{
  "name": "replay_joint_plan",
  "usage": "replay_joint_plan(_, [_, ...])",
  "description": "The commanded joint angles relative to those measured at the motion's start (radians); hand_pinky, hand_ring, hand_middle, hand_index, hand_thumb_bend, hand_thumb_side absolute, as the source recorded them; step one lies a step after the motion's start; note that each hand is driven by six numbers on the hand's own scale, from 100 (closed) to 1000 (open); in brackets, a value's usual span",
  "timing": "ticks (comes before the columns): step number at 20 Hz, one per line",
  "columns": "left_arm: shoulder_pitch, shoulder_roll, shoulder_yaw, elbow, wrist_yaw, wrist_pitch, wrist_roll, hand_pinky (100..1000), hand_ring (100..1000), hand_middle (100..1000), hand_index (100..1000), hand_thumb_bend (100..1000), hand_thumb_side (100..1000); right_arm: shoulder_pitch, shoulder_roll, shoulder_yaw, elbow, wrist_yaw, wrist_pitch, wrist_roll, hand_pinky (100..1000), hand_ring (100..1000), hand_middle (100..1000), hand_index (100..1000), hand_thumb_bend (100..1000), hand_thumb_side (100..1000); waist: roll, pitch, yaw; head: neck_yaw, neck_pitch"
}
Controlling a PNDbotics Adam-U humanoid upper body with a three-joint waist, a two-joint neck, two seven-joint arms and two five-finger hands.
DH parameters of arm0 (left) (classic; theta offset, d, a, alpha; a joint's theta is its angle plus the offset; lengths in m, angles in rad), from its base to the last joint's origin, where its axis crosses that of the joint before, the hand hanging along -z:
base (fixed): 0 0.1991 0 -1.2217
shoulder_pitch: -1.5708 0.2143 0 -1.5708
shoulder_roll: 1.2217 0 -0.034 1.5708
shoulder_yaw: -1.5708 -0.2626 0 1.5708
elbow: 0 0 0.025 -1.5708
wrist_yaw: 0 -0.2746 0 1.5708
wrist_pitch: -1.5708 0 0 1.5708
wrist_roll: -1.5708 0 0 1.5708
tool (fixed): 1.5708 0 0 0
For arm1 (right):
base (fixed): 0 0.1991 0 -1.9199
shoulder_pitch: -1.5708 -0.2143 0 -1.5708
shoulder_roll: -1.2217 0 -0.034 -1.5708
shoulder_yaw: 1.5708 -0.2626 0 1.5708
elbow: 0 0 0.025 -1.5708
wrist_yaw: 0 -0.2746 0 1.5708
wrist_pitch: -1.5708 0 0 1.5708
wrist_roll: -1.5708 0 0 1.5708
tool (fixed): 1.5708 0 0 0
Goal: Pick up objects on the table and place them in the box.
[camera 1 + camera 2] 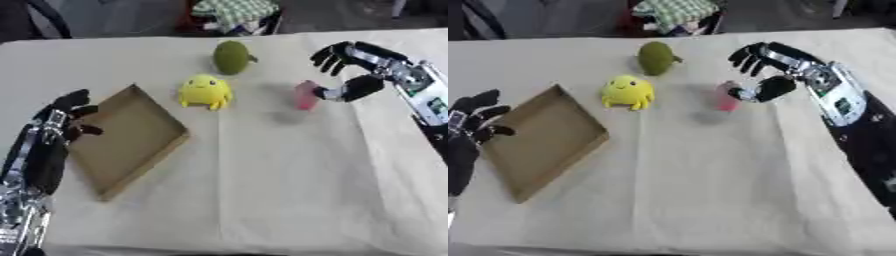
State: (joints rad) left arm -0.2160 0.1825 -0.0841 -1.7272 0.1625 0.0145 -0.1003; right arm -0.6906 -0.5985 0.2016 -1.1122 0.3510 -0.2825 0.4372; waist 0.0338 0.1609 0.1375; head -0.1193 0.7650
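So the table (289, 190) is the big thing here, covered in a pale cloth with a crease running down the middle, and past its far edge there's just dim room floor with something checkered green sitting there. The box (131, 137) is a shallow brown cardboard tray lying at an angle on the robot's left, nothing in it yet. The left hand (68, 112) hovers over the box's left rim, fingers loosely relaxed, holding nothing. The right hand (765, 70) is the one doing the work: fingers spread above, thumb tucked low, touching or nearly touching the pink thing (305, 95). That pink thing stands upright, long axis vertical, just to the hand's left, and whether it's actually pinched is hard to say. The right hand is far nearer to it than the left. The yellow plush toy (206, 91) sits between pink thing and box, and the green fruit (232, 57) is behind it.
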Motion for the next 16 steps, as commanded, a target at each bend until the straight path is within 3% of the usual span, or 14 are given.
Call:
replay_joint_plan(1, [-0.011,0.01,0.002,-0.015,0.003,-0.002,-0.002,590,793,840,722,100,714,-0.01,-0.009,0.003,-0.002,0.03,-0.015,0.002,671,738,720,845,373,271,0.0,-0.017,-0.001,-0.003,0.005])
replay_joint_plan(16, [-0.012,0.007,-0.001,-0.015,0.005,-0.001,-0.006,590,796,841,722,100,715,-0.024,0.036,-0.002,0.084,0.126,-0.037,-0.02,667,722,659,795,348,256,0.006,-0.016,0.004,-0.012,0.005])
